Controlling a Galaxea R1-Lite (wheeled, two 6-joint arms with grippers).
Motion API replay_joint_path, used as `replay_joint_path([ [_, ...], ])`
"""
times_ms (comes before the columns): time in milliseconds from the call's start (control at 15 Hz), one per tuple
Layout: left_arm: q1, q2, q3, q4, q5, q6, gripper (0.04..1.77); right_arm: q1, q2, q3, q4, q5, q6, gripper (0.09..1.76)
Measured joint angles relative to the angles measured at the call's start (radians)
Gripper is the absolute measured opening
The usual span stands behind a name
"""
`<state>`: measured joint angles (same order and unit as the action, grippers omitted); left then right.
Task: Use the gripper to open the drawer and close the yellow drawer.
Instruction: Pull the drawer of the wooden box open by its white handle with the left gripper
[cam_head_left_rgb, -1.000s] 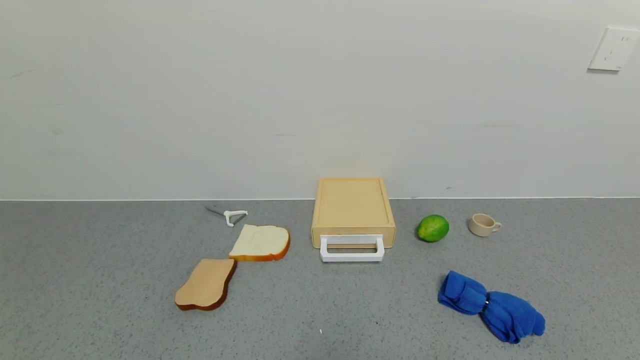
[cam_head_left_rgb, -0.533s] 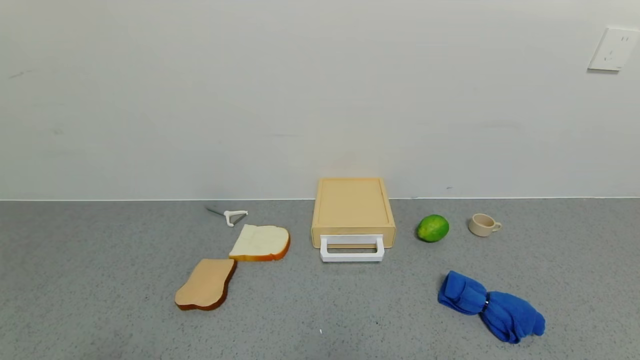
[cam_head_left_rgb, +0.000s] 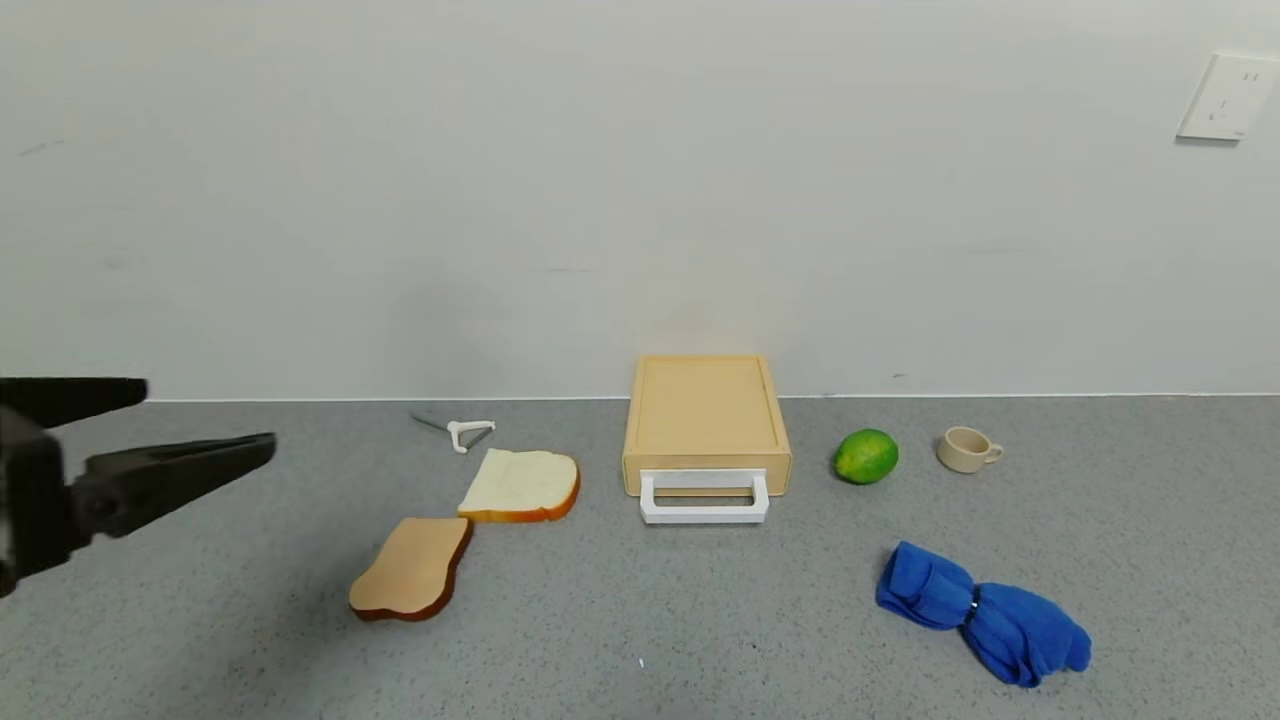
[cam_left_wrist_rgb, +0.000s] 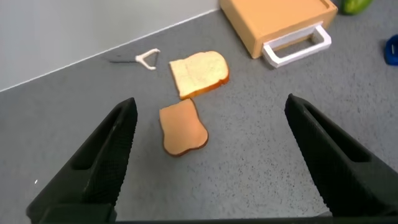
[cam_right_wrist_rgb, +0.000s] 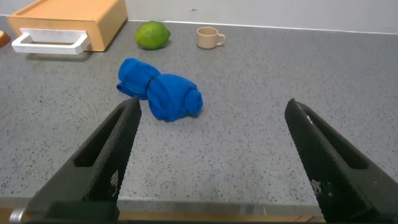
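My left pincer (cam_head_left_rgb: 200, 425) is at the left edge of the head view, above the table (cam_head_left_rgb: 640, 620), with its two fingers spread wide and nothing between them. My right pincer (cam_right_wrist_rgb: 211, 162) does not show in the head view; its own wrist view shows it also wide and empty, with the blue cloth (cam_right_wrist_rgb: 160, 90) ahead of it.

Going outward from the left pincer, I see first the tan bread slice (cam_head_left_rgb: 412, 570) at lower centre-left, then the paler slice (cam_head_left_rgb: 522, 485) touching it, and a small white peeler (cam_head_left_rgb: 468, 433) behind them near the wall. The drawer (cam_head_left_rgb: 706, 420) is at the centre of the frame, its back against the wall, and it looks closed, with the white handle (cam_head_left_rgb: 704, 499) toward me. Right of it are a lime (cam_head_left_rgb: 866, 456) and a small cup (cam_head_left_rgb: 966, 449).

I judge that I am only at the approach, and the drawer is not touched yet. Next the left pincer must travel right, pass over the bread, come down around the front bar of the handle, close on it and pull toward me.
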<state>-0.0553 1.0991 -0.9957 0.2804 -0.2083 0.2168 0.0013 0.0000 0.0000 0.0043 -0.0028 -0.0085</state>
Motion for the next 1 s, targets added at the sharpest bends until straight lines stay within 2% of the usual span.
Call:
replay_joint_path([
  [267, -0.127, 0.264, -0.141, 0.004, -0.049, 0.045, 1.72, 0.000, 0.000, 0.000, 0.000, 0.000, 0.000, 1.70],
  [533, -0.254, 0.469, -0.251, 0.003, -0.057, 0.059, 1.72, 0.000, 0.000, 0.000, 0.000, 0.000, 0.000, 1.70],
  [1000, -0.381, 0.777, -0.429, 0.001, -0.054, 0.069, 1.72, 0.000, 0.000, 0.000, 0.000, 0.000, 0.000, 1.70],
])
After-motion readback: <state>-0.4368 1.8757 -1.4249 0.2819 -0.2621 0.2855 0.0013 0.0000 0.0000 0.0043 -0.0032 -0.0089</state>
